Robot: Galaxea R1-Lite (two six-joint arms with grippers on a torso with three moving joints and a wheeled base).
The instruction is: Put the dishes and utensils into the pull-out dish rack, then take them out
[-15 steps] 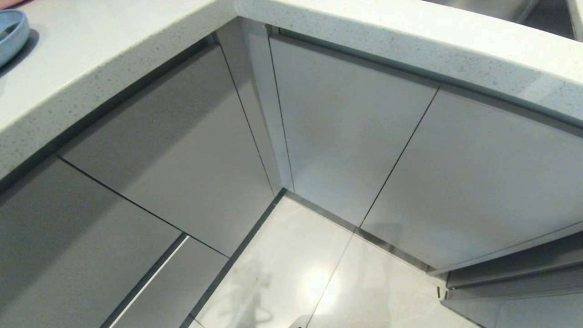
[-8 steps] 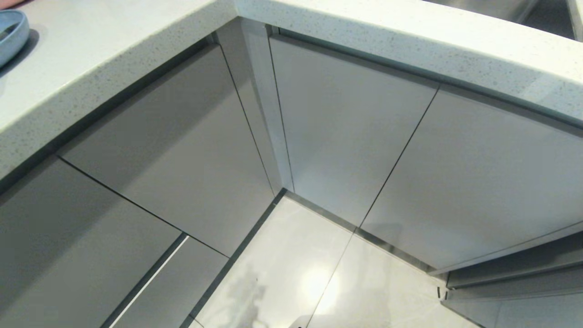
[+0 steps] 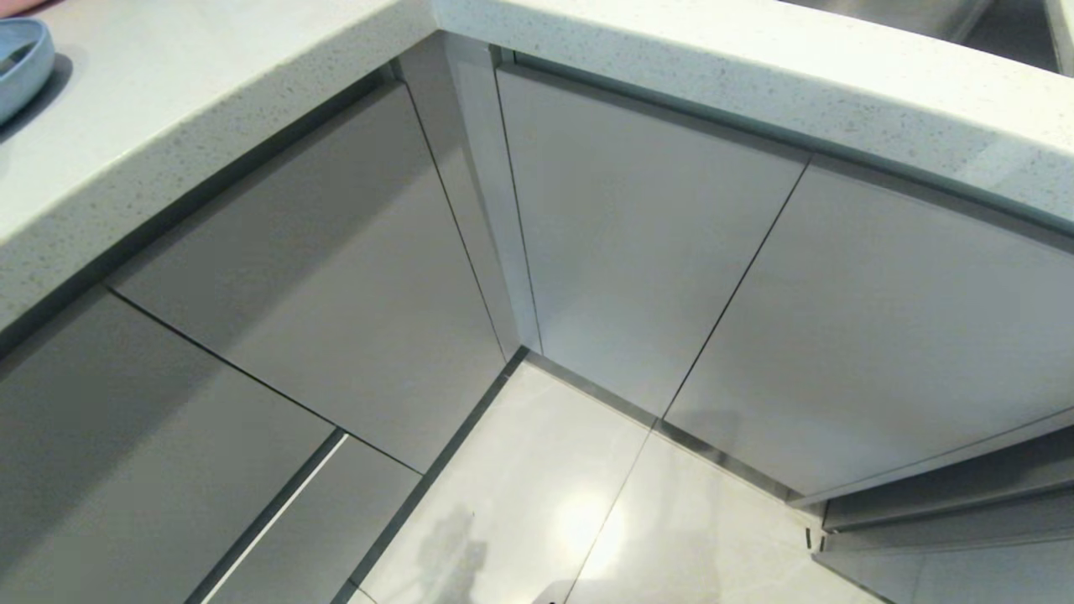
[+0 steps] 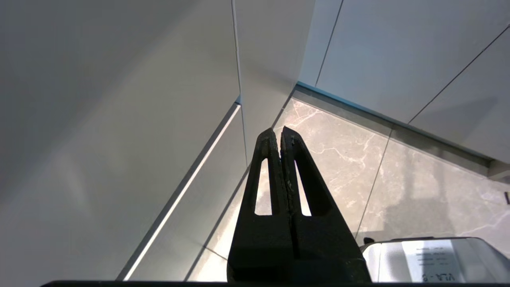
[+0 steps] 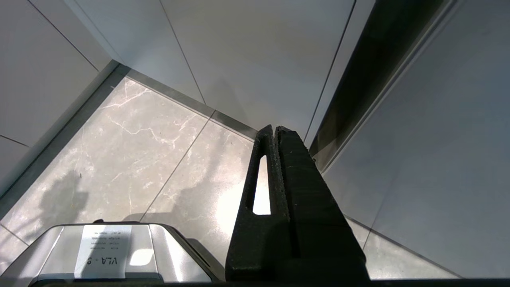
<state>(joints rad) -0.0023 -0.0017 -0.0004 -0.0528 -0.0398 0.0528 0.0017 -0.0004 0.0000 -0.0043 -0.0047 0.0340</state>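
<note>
Blue dish: one on countertop; two grippers, fingers together.

We see a pale speckled countertop w/ a light-blue dish on its far left edge, and marble floor below.
</note>
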